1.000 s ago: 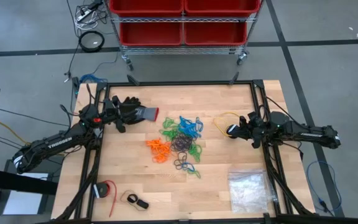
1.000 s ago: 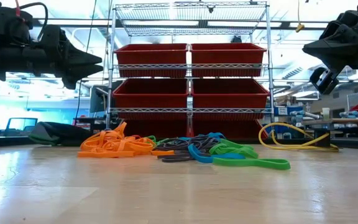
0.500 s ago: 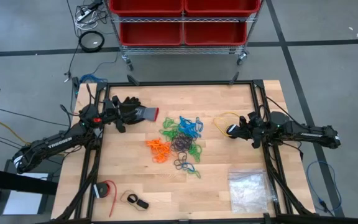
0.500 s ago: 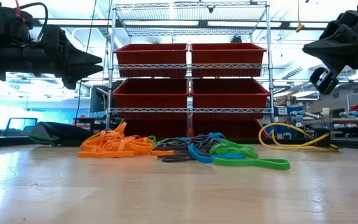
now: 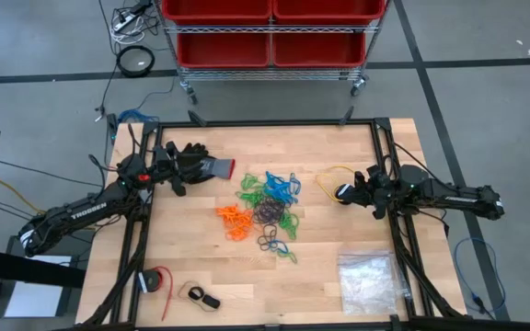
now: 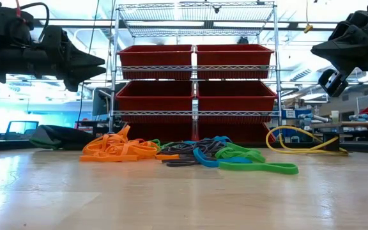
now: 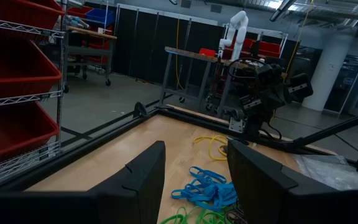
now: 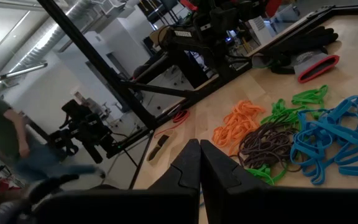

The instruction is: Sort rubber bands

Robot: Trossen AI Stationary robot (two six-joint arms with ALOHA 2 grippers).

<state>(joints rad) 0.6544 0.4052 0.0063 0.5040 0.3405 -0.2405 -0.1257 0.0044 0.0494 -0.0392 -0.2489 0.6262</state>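
Observation:
The rubber bands (image 5: pixel 265 207) lie in a loose heap at the middle of the table: orange ones (image 5: pixel 235 221) toward the left, green (image 5: pixel 249 193) and blue (image 5: pixel 282 187) at the far side, dark ones (image 5: pixel 270 216) in the middle. They also show in the low view as rubber bands (image 6: pixel 190 156) on the wood. My left gripper (image 5: pixel 178 173) hangs open above the table's left side, over a black glove (image 5: pixel 205 165), its fingers (image 7: pixel 148 180) empty. My right gripper (image 5: pixel 341 192) hangs shut at the right side, its fingers (image 8: pixel 191 165) pointing at the heap.
A yellow cable (image 5: pixel 331 176) lies coiled by my right gripper. A clear plastic bag (image 5: pixel 368 280) lies at the near right corner. Small red and black items (image 5: pixel 157 280) lie near the left front edge. A rack of red bins (image 6: pixel 195 89) stands behind the table.

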